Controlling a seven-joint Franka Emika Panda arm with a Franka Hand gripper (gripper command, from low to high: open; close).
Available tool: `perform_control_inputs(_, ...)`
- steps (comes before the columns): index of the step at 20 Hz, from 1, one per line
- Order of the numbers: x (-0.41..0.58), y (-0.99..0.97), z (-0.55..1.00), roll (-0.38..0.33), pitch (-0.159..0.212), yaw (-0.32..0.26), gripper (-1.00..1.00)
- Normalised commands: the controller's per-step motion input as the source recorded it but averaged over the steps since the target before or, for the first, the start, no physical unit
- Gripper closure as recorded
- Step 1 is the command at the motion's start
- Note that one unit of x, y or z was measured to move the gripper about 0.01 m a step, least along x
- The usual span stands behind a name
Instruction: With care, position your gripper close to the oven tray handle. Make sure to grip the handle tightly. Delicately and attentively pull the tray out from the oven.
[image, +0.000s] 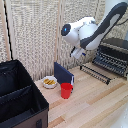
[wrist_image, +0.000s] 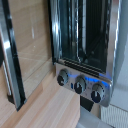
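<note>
Your gripper (image: 77, 52) hangs in the air above the wooden table (image: 95, 102), apart from the oven (image: 114, 55) at the exterior view's right; you cannot tell whether its fingers are parted. The tray (image: 111, 61) sits in the oven's open front, well apart from the gripper. A red cup (image: 66, 90) stands just beside a dark-blue panel (image: 63, 74).

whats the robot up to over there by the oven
A white robot arm hangs in the air in front of a toaster oven on a wooden table. The oven door is folded down open and the wire rack sits inside. The gripper is above the door, touching nothing and holding nothing. A red cup, a dark blue panel, a bowl of yellow food and a black crate sit untouched nearby.
</note>
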Motion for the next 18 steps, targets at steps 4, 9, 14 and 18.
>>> perform_control_inputs(4,0.0,-0.42,-0.21,-0.12,0.0,-0.039,-1.0)
perform_control_inputs(9,0.006,-0.43,-0.09,-0.187,0.002,-0.013,-1.0)
perform_control_inputs(14,0.013,-0.47,-0.13,-0.141,0.035,0.134,-1.0)
perform_control_inputs(18,0.0,-0.47,-0.21,-0.092,0.061,0.228,-1.0)
